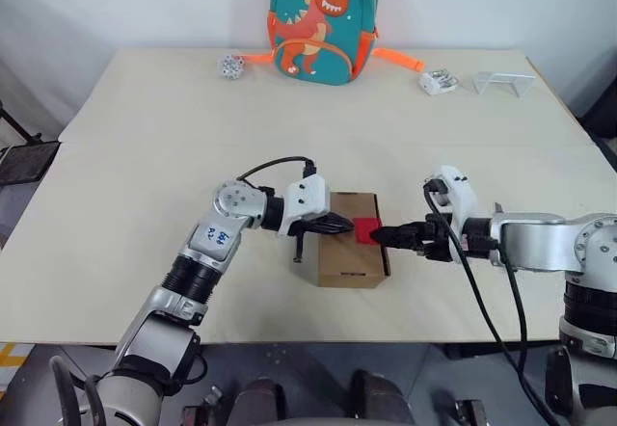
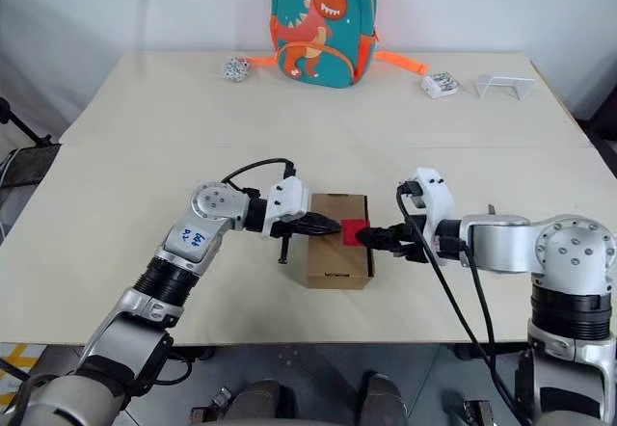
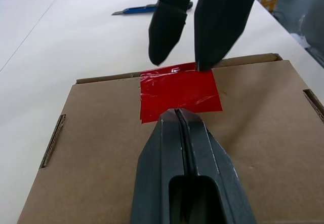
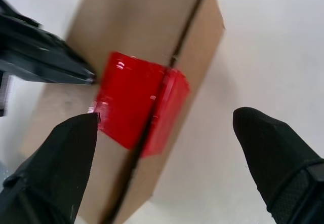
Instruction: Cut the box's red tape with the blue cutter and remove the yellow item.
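My left claw (image 1: 339,225), pressed together, rests on top of the box (image 1: 345,264) mid-surface, steadying it. My right claw (image 4: 167,158) hangs spread at the red tape (image 3: 178,89), holding nothing. The tape looks whole and the flaps closed. The blue cutter (image 3: 147,9) lies untouched beyond, so cutting and retrieval remain.

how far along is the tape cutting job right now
Early stage. Nothing looks done: the red tape is uncut across the box seam and the flaps are closed. In hand: the shut left gripper presses on the box top by the tape, while the open right gripper is at the taped edge. Left: pick up the blue cutter lying on the table, cut, take the item out.
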